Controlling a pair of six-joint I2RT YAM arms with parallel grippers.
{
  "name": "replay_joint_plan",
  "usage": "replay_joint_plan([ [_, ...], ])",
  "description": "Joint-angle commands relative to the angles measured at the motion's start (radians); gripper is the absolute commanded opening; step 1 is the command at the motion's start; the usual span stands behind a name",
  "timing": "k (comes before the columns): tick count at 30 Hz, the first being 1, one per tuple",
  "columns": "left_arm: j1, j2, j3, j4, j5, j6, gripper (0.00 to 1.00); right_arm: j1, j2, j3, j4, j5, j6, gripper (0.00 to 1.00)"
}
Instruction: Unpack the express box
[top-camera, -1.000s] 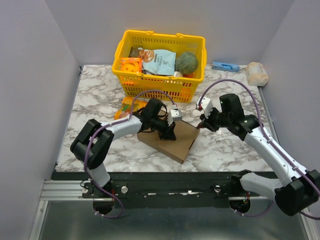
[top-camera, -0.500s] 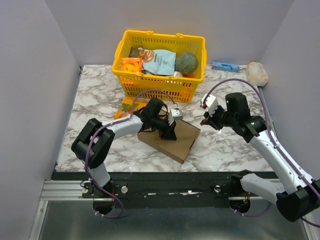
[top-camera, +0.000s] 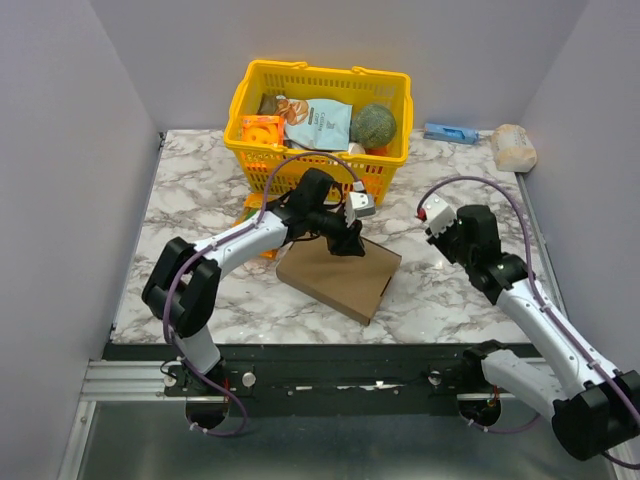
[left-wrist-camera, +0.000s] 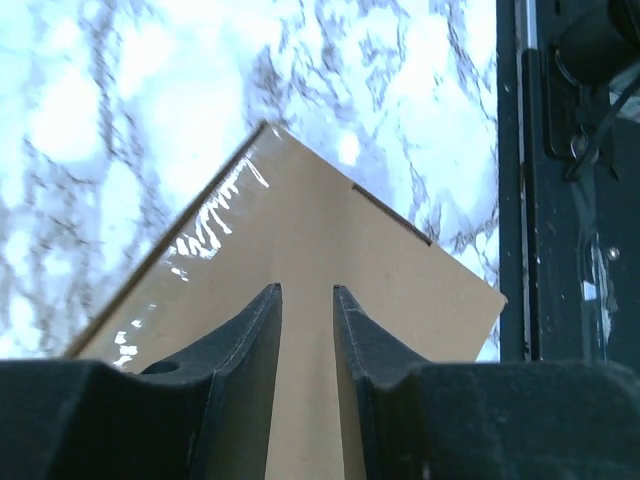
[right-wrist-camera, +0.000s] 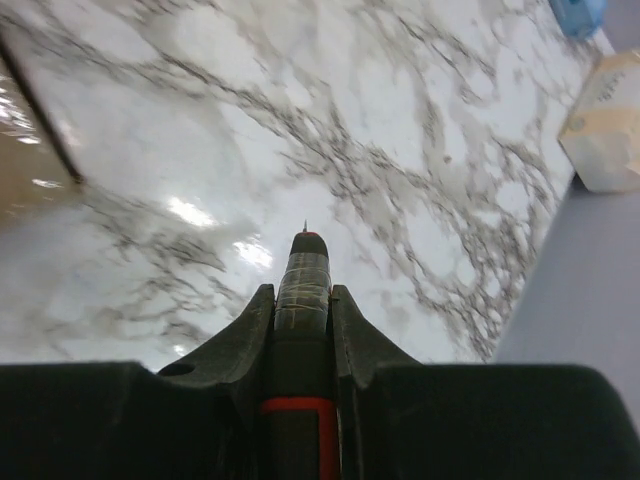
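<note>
The express box (top-camera: 338, 273) is a flat brown cardboard box lying closed on the marble table in front of the basket. It also shows in the left wrist view (left-wrist-camera: 330, 240). My left gripper (top-camera: 350, 243) hovers at the box's far edge with its jaws a narrow gap apart and nothing between them (left-wrist-camera: 307, 290). My right gripper (top-camera: 443, 232) is to the right of the box, apart from it, and shut on a black pen-like tool (right-wrist-camera: 303, 290) with a red band and a taped tip. The tool's tip points at bare marble. A strip of the box shows at the left edge of the right wrist view (right-wrist-camera: 20, 160).
A yellow basket (top-camera: 318, 165) with several groceries stands behind the box. An orange packet (top-camera: 255, 212) lies under the left arm. A blue item (top-camera: 450, 132) and a beige package (top-camera: 514, 147) lie at the back right, and both show in the right wrist view, the blue item (right-wrist-camera: 578, 15) above the beige package (right-wrist-camera: 608, 130).
My right gripper has pulled back from the box's right edge, to the right, still holding the tool. My left gripper has moved from the box's top middle to its far edge.
</note>
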Motion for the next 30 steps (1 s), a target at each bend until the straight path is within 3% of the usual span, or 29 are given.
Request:
replay_joint_plan([
  [1, 0.017, -0.072, 0.063, -0.058, -0.11, 0.022, 0.38, -0.029, -0.097, -0.113, 0.25, 0.194, -0.108, 0.0],
  [3, 0.022, -0.088, 0.056, -0.053, -0.155, 0.017, 0.39, -0.033, -0.119, -0.139, 0.328, 0.228, -0.122, 0.01],
  [4, 0.027, -0.089, 0.053, -0.047, -0.243, 0.014, 0.41, -0.032, -0.12, -0.137, 0.34, 0.244, -0.117, 0.01],
  [7, 0.046, -0.071, 0.069, -0.084, -0.311, 0.008, 0.43, -0.035, -0.123, -0.128, 0.327, 0.226, -0.094, 0.0],
  [10, 0.079, -0.075, 0.056, -0.137, -0.307, 0.034, 0.44, -0.035, -0.132, -0.145, 0.334, 0.237, -0.146, 0.0],
  [14, 0.083, -0.112, -0.028, -0.141, -0.322, 0.062, 0.44, -0.038, -0.148, -0.273, 0.513, 0.246, -0.318, 0.0],
  [18, 0.088, -0.177, -0.142, -0.18, -0.171, 0.175, 0.41, -0.038, -0.146, -0.315, 0.583, 0.222, -0.363, 0.0],
  [21, 0.088, -0.255, -0.226, -0.249, -0.072, 0.346, 0.35, -0.039, -0.128, -0.292, 0.569, 0.229, -0.323, 0.0],
  [24, 0.083, -0.296, -0.265, -0.311, -0.081, 0.46, 0.21, -0.038, -0.113, -0.278, 0.552, 0.228, -0.294, 0.01],
  [28, 0.08, -0.298, -0.285, -0.343, -0.094, 0.526, 0.06, -0.038, -0.096, -0.263, 0.538, 0.226, -0.277, 0.01],
  [30, 0.076, -0.293, -0.292, -0.325, -0.101, 0.527, 0.05, -0.038, -0.091, -0.258, 0.528, 0.226, -0.275, 0.0],
])
